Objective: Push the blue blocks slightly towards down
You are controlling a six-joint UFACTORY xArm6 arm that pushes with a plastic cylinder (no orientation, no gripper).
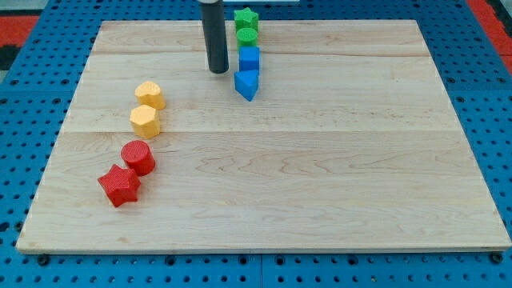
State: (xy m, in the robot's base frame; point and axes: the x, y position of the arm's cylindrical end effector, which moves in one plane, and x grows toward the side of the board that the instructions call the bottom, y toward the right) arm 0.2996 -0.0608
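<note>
Two blue blocks stand at the upper middle of the wooden board (320, 184): a blue cube (250, 58) and, just below and touching it, a blue wedge-like block (247, 83). My tip (218, 70) is a dark rod's end, just to the left of the blue cube, a small gap away and touching neither blue block. Above the blue cube are a green round block (247, 37) and a green star block (246, 18), all in one column.
At the left stand a yellow rounded block (150, 94) and a yellow hexagon block (145, 121). Below them are a red cylinder (138, 157) and a red star block (119, 185). A blue pegboard (488, 120) surrounds the board.
</note>
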